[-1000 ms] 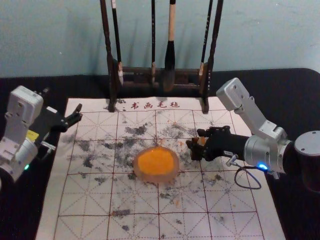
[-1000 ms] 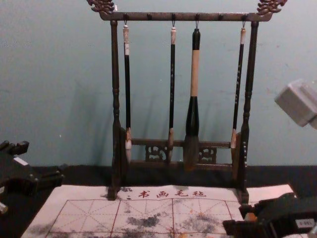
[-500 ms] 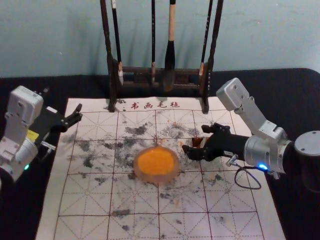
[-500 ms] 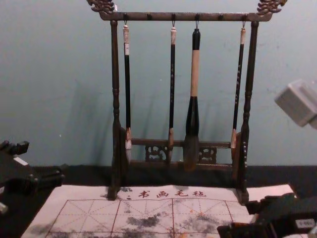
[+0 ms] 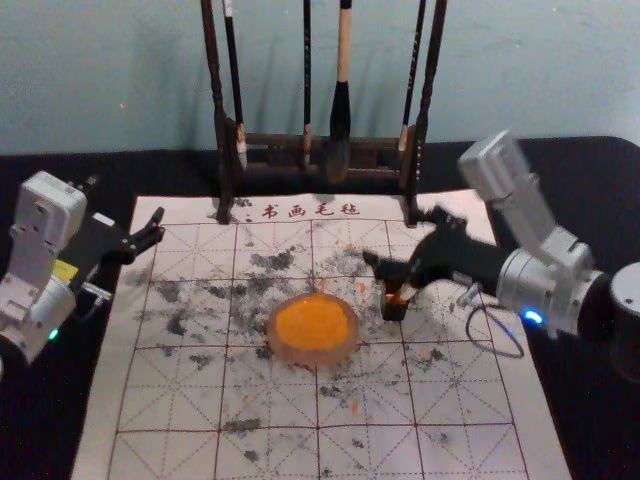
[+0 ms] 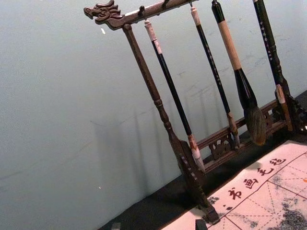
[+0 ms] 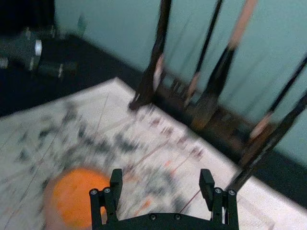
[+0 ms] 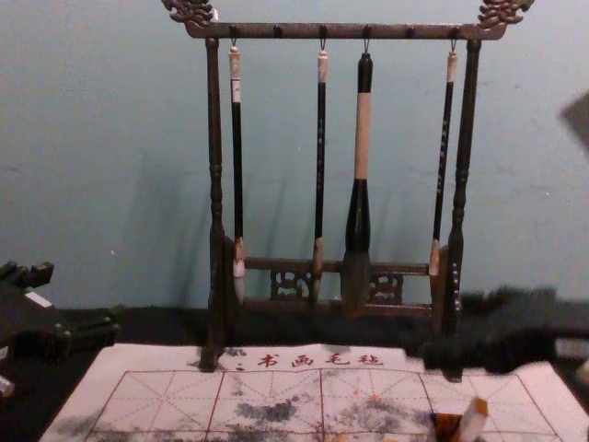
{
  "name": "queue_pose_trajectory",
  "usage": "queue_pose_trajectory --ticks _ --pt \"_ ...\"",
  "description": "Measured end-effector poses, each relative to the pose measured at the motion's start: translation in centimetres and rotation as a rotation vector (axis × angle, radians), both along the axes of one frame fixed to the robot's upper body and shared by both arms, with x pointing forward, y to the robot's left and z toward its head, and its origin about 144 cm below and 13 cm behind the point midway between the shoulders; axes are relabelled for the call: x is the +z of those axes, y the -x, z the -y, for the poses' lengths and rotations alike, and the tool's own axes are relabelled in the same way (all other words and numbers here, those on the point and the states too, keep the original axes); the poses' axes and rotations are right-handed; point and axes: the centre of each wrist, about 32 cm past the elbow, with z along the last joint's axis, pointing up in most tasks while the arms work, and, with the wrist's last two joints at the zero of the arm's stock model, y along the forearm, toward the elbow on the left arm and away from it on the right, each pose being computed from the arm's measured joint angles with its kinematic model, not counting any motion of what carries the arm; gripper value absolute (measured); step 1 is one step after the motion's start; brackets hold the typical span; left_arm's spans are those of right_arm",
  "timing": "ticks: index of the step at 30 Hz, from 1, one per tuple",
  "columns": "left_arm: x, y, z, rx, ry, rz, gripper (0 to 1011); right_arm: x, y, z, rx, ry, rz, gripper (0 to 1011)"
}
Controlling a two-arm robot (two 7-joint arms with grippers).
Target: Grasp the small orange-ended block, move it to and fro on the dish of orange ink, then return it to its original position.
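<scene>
In the head view my right gripper (image 5: 402,237) stands open above the mat, just beyond the small block (image 5: 402,296). The block rests tilted at a small dark holder (image 5: 393,311), right of the dish of orange ink (image 5: 313,326). The chest view shows the block (image 8: 473,419) with an orange upper end, leaning beside the brown holder (image 8: 446,425). Nothing is between the fingers of the right gripper (image 7: 161,176) in its wrist view; the orange ink (image 7: 80,197) lies off to one side. My left gripper (image 5: 156,229) is parked at the left, open; its wrist view catches its fingertips (image 6: 158,225).
A dark wooden rack (image 5: 275,141) with several hanging brushes stands at the mat's far edge, close behind the right gripper. The gridded white mat (image 5: 270,405) has grey and orange stains. A black cloth (image 5: 590,200) surrounds it.
My right gripper has opened and let go of the block, then risen up and away from it, blurred by motion. The block stays at the holder. The left arm has not moved.
</scene>
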Motion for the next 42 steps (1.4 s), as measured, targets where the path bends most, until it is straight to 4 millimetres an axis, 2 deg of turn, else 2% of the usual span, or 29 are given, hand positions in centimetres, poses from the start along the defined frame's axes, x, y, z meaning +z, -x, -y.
queue_pose_trajectory --ticks 3,6,7,10,11,16,22,42 --pt "0.0 0.0 0.0 0.0 0.0 0.0 1001 0.0 0.4 0.3 -0.032 -0.026 0.084 1000" --pt "0.0 0.0 0.0 0.0 0.0 0.0 1001 -1.0 1.3 0.9 -0.113 -0.038 0.227 1002" --pt "0.0 0.0 0.0 0.0 0.0 0.0 1001 -1.0 1.3 0.9 -0.113 -0.038 0.227 1002" --pt "0.0 0.0 0.0 0.0 0.0 0.0 1001 -3.3 2.1 1.6 -0.214 -0.035 0.301 1002" --pt "0.0 0.0 0.0 0.0 0.0 0.0 1001 -3.3 2.1 1.6 -0.214 -0.035 0.301 1002" --pt "0.0 0.0 0.0 0.0 0.0 0.0 1001 -7.0 3.0 2.0 -0.33 -0.039 0.304 1000" --pt "0.0 0.0 0.0 0.0 0.0 0.0 1001 -8.9 3.3 2.1 -0.378 -0.042 0.29 1002" --pt "0.0 0.0 0.0 0.0 0.0 0.0 1001 -8.9 3.3 2.1 -0.381 -0.041 0.293 1000"
